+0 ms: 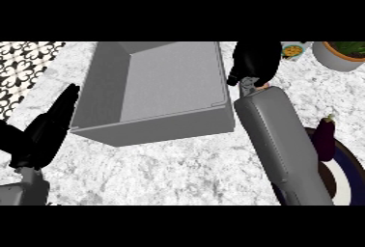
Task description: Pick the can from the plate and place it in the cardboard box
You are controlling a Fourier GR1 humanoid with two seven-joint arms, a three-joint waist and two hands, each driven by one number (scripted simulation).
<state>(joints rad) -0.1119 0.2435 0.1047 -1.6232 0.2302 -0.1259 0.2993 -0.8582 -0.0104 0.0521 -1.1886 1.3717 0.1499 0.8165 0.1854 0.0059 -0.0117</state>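
Mostly your right forearm [285, 144] covers the plate [347, 178], leaving only its right side and an eggplant [324, 137]. Beside the grey box [160, 91], your right hand [255, 62] curls over a thing you can't identify; no label reads. Left hand [46, 128] rests with straight fingers on the table [185, 169].

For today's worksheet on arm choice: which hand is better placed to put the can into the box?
The right hand: it is curled by the box's right wall, seemingly round the can. The left hand rests open outside the left wall.
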